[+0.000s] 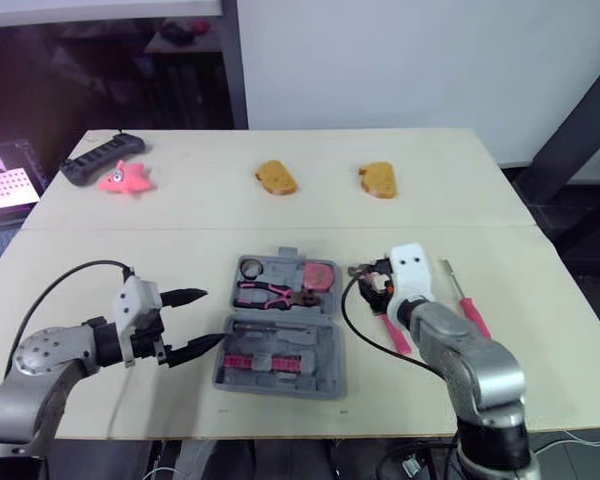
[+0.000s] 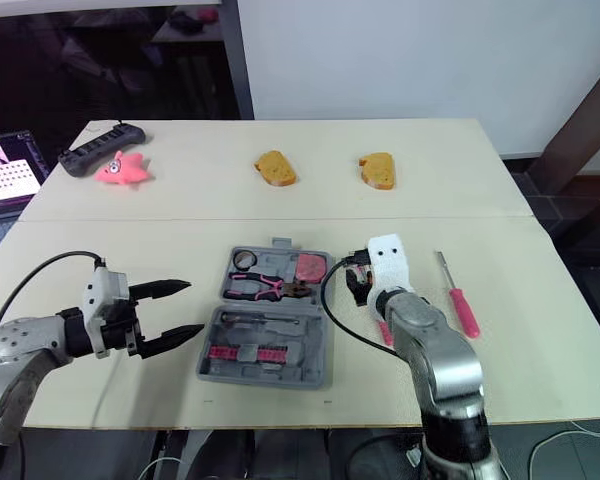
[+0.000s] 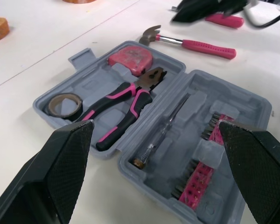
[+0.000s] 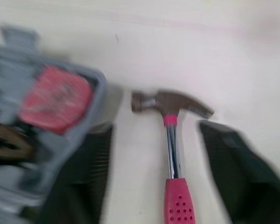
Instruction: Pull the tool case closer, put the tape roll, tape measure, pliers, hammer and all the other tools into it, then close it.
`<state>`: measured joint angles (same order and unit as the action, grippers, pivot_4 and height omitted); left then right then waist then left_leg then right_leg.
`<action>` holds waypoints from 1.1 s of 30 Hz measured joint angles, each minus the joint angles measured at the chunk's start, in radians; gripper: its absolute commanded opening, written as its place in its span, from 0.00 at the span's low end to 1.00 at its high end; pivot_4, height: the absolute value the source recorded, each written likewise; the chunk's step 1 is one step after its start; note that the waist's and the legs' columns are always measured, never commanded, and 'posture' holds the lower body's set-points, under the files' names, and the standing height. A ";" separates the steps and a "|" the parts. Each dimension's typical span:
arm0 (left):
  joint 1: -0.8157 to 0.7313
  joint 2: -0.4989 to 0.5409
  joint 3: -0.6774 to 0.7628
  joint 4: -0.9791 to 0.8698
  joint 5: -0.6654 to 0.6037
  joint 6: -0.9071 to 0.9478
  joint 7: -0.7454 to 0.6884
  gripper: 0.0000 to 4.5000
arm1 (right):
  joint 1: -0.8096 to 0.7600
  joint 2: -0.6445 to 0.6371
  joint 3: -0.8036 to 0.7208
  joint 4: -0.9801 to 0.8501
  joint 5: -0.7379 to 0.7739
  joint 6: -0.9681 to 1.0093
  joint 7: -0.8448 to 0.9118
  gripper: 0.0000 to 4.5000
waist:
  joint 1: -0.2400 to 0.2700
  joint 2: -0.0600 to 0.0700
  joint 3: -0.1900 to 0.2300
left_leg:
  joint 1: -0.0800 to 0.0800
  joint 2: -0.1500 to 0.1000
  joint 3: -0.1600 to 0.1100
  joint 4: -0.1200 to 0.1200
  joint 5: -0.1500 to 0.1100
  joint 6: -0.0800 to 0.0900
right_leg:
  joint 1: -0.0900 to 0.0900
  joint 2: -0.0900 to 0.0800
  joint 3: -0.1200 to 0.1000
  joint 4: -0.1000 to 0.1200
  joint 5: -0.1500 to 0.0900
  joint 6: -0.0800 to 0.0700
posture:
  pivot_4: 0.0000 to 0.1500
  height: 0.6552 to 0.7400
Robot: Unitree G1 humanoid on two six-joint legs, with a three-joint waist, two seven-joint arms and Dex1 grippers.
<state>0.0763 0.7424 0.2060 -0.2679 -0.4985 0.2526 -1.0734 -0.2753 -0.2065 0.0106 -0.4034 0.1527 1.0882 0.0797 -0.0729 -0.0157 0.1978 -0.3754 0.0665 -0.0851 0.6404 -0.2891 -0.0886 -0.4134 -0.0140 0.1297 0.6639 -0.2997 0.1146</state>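
The grey tool case (image 1: pixel 325 352) lies open near the table's front edge. Its far half holds the tape roll (image 1: pixel 252 267), the pink-handled pliers (image 1: pixel 268 293) and the pink tape measure (image 1: pixel 321 274). Its near half holds a thin screwdriver (image 3: pixel 164 129) and pink bit strips (image 1: pixel 263 363). The hammer (image 4: pixel 171 140) lies on the table just right of the case. My right gripper (image 1: pixel 373 284) is open, one finger on each side of the hammer's shaft below the head. My left gripper (image 1: pixel 212 317) stands open just left of the case, holding nothing. A pink screwdriver (image 1: pixel 467 302) lies further right.
Two orange bread-like pieces (image 1: pixel 276 178) (image 1: pixel 378 180) sit at the back middle of the table. A pink star toy (image 1: pixel 126 178) and a black power strip (image 1: pixel 102 158) lie at the back left. A laptop (image 1: pixel 5 185) stands off the table's left edge.
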 measured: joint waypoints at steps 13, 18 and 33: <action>0.019 0.000 0.003 -0.013 0.001 0.005 0.036 1.00 | -0.095 0.014 -0.022 0.353 -0.028 -0.173 0.009 0.35 | -0.002 -0.001 -0.001 | 0.003 0.000 0.000 -0.002 0.000 0.000 | 0.002 0.000 0.000 0.000 0.000 0.000 | 1.00 1.00; 0.032 0.000 0.003 -0.024 0.001 0.006 0.052 1.00 | -0.097 0.029 -0.030 0.345 -0.026 -0.145 0.008 0.00 | 0.001 -0.003 -0.002 | 0.003 0.000 0.000 -0.002 0.000 0.000 | 0.002 0.000 0.000 0.000 0.000 0.000 | 1.00 1.00; 0.029 0.001 0.002 -0.026 -0.003 0.018 0.047 1.00 | 0.136 0.221 -0.080 -0.256 0.003 0.226 -0.122 0.00 | 0.003 -0.002 -0.001 | -0.002 0.000 -0.001 -0.010 0.002 -0.003 | -0.007 0.000 0.000 0.001 0.000 0.000 | 1.00 1.00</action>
<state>0.1050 0.7435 0.2082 -0.2939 -0.5012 0.2708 -1.0264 -0.1392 0.0144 -0.0698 -0.6591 0.1556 1.3142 -0.0419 -0.0700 -0.0174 0.1964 -0.3772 0.0666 -0.0858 0.6303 -0.2873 -0.0918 -0.4207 -0.0139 0.1295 0.6652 -0.2996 0.1141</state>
